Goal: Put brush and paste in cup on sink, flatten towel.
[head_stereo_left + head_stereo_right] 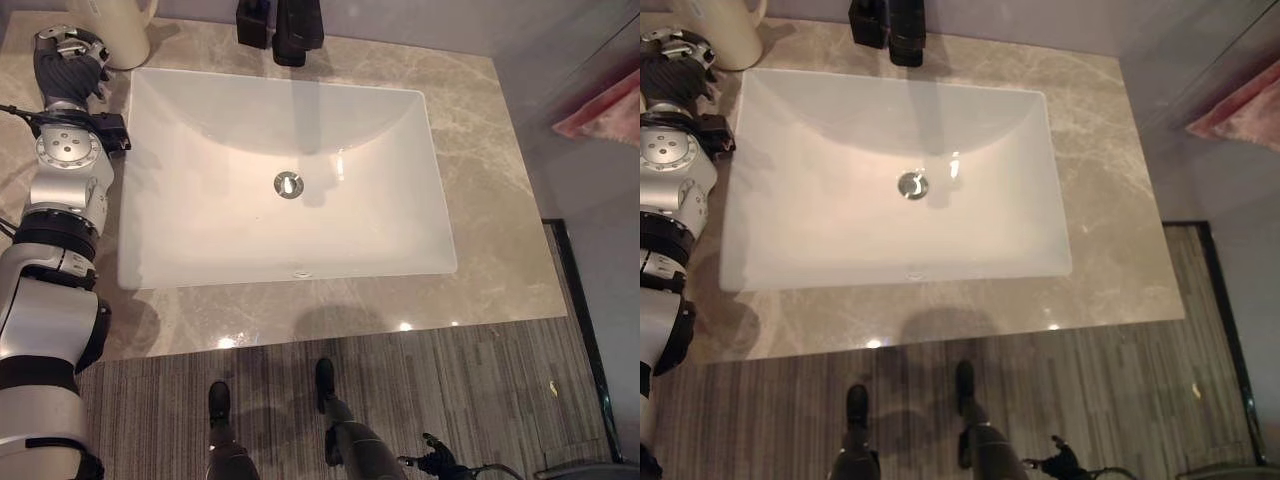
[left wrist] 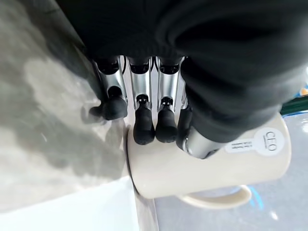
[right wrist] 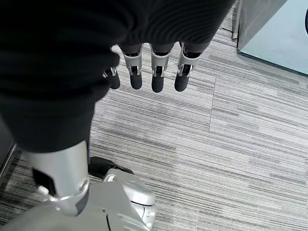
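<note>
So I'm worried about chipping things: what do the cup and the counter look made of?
The cup looks like glazed ceramic: cream, smooth, thick-walled, with a moulded handle. The counter looks like polished stone, likely marble, beige with pale veins and glints of light; a laminate copy can't be ruled out.
</note>
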{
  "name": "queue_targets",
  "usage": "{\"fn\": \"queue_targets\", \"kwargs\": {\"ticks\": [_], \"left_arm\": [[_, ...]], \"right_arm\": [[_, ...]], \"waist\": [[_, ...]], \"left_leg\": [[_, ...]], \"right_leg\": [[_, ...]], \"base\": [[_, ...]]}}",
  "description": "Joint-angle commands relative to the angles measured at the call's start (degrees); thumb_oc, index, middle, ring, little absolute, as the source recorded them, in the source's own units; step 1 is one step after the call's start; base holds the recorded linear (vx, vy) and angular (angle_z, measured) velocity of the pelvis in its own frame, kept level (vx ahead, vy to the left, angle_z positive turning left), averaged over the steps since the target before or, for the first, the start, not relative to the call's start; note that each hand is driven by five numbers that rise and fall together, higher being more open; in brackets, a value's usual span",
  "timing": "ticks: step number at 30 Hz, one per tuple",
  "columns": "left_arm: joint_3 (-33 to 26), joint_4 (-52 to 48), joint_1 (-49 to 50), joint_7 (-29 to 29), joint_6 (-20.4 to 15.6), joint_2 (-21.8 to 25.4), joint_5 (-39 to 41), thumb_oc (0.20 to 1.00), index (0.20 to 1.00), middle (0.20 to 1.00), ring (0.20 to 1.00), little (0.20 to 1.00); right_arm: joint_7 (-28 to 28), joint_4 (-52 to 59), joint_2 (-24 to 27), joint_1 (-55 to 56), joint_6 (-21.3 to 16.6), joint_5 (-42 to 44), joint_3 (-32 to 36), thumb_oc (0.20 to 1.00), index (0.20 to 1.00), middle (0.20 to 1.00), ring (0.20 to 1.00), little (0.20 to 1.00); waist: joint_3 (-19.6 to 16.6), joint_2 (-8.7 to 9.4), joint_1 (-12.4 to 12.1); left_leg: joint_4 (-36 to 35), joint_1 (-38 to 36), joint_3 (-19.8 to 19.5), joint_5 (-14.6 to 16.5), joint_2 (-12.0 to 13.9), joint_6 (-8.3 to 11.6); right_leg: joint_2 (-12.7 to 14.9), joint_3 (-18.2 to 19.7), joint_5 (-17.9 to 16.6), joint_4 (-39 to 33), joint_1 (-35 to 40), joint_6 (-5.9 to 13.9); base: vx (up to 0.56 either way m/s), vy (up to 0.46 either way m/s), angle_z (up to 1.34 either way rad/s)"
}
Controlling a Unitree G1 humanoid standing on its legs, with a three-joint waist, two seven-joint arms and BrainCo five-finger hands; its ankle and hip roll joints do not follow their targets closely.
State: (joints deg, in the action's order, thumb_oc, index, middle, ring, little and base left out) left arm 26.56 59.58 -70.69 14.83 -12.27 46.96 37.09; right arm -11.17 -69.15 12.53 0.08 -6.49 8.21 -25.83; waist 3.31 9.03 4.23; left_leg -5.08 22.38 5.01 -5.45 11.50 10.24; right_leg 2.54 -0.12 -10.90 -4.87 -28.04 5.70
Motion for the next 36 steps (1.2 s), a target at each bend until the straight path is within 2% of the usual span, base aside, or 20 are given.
{"fn": "queue_targets", "kwargs": {"ticks": [1,6,11,18,24,28,36], "left_arm": [[1.9,6.2,0.9,-0.8,2.0,-1.1,-2.4,0.2,0.2,0.2,0.2,0.2],[0.0,7.0,2.3,0.8,2.0,0.4,-2.6,0.2,0.2,0.2,0.2,0.2],[-1.1,10.2,1.0,2.0,2.6,2.3,-2.0,0.2,0.2,0.2,0.2,0.2],[1.1,13.2,-5.5,5.1,3.3,4.3,-2.6,0.2,0.2,0.2,0.2,0.2],[5.8,12.9,-10.9,4.8,3.2,5.0,-3.7,0.2,0.2,0.2,0.2,0.2],[9.2,10.3,-11.2,3.6,2.9,5.1,-8.2,0.2,0.2,0.2,0.2,0.2],[11.1,8.2,-10.1,3.3,2.1,4.1,-13.4,0.2,0.2,0.2,0.2,0.2]], "right_arm": [[-0.7,0.1,2.0,-0.7,0.0,-0.5,1.0,1.0,1.0,1.0,1.0,1.0],[-1.0,0.3,2.0,-1.3,-0.3,-0.3,1.1,1.0,1.0,1.0,1.0,1.0],[-1.0,1.0,1.7,-1.5,-0.4,-0.2,0.5,1.0,1.0,1.0,1.0,1.0],[-1.1,1.7,0.8,-0.7,-0.4,1.0,-0.1,1.0,1.0,1.0,1.0,1.0],[-0.9,1.3,1.5,-0.1,-0.5,1.4,-0.2,1.0,1.0,1.0,1.0,1.0],[-0.1,2.5,1.9,0.5,-1.0,1.0,-0.6,1.0,1.0,1.0,1.0,1.0],[0.5,6.5,3.4,0.8,-2.6,0.8,-0.8,1.0,1.0,1.0,1.0,1.0]], "waist": [[3.5,-1.64,1.6],[3.7,-1.87,1.1],[4.0,-1.31,1.2],[3.9,0.26,1.9],[4.4,0.52,2.2],[4.4,0.04,2.1],[4.5,-1.25,1.9]], "left_leg": [[0.1,1.0,2.6,-1.4,-1.4,-1.73],[0.1,1.3,2.6,-1.4,-1.7,-1.84],[0.1,1.8,2.5,-1.5,-1.7,-1.85],[0.1,2.5,2.7,-1.6,-1.1,-1.89],[0.1,3.6,2.7,-1.9,-0.9,-2.11],[0.1,4.3,2.2,-2.0,-1.2,-2.32],[0.1,4.8,1.9,-1.9,-2.0,-2.49]], "right_leg": [[2.8,-1.1,-0.5,-0.1,3.6,5.99],[2.9,-1.3,-0.6,-0.1,3.5,6.06],[2.8,-1.6,-1.0,-0.1,3.1,6.23],[2.2,-1.1,-1.8,-0.1,2.3,6.53],[2.0,-0.4,-2.3,-0.1,1.1,6.62],[2.1,0.1,-2.4,-0.1,0.6,6.54],[2.5,-0.2,-2.0,-0.1,-0.2,6.32]], "base": [[0.0,0.0,0.0],[0.0,0.0,0.0],[0.0,0.0,0.0],[0.0,0.0,0.0],[0.0,0.006,-0.02],[0.01,0.019,-0.03],[-0.01,0.023,0.01]]}}
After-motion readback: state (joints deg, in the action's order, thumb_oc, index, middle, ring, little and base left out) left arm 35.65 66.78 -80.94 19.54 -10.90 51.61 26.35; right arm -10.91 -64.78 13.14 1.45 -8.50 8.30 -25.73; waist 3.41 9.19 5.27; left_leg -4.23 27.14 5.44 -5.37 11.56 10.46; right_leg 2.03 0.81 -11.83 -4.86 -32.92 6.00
